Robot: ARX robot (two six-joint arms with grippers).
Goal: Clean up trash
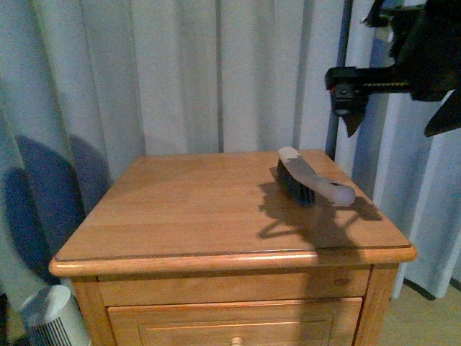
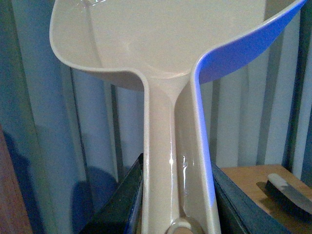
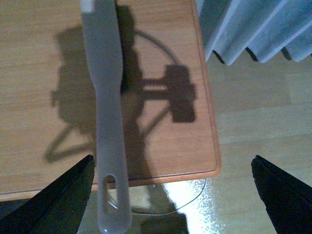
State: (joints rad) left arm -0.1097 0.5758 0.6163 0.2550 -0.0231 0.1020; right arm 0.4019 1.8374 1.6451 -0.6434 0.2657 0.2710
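Note:
No trash wad shows in any view. My left gripper [image 2: 178,214] is shut on the handle of the pinkish dustpan [image 2: 161,44], held up in front of the curtain beside the wooden nightstand [image 2: 243,180]. A brush [image 1: 306,180] with dark bristles and a pale handle lies at the right of the nightstand top [image 1: 187,209], its handle overhanging the edge. It also shows in the left wrist view [image 2: 287,195]. My right gripper [image 1: 396,119] is open and empty, well above the brush. In the right wrist view the gripper [image 3: 175,195] hangs over the table corner [image 3: 161,146], beside the brush handle [image 3: 109,122].
Pale curtains [image 1: 216,72] hang close behind the nightstand and down its right side [image 3: 253,29]. A white ribbed appliance [image 1: 54,317] stands on the floor at the front left. A drawer [image 1: 230,324] is below the top. Wood floor [image 3: 263,122] lies right of the table.

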